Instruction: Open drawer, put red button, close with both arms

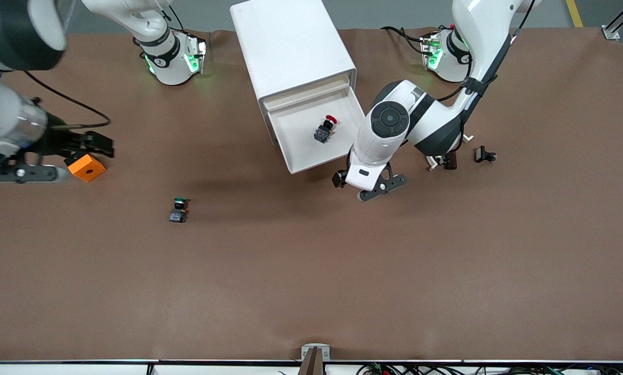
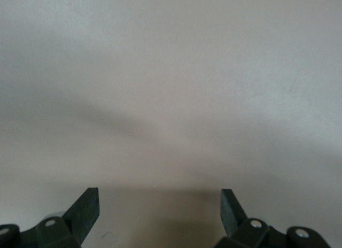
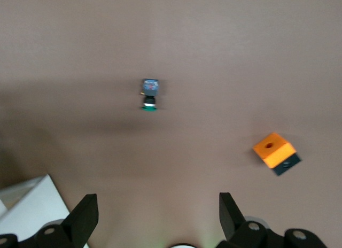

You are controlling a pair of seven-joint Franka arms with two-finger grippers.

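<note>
Drawer [image 1: 315, 136] open, red button [image 1: 324, 129] lying inside | left gripper [image 2: 160, 216] at drawer's front corner, jaws spread, empty | right gripper [image 3: 158, 218] moving over counter [image 1: 311, 271], jaws spread, near orange cube [image 1: 86, 167]

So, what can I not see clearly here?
1. Left gripper, front view: its own wrist mostly covers it.
2. Left wrist view: only a pale surface; contact with the drawer cannot be told.
3. Small dark item, front view: too small to identify.
4. Right gripper, by the orange cube: front view's edge cuts its arm.
</note>
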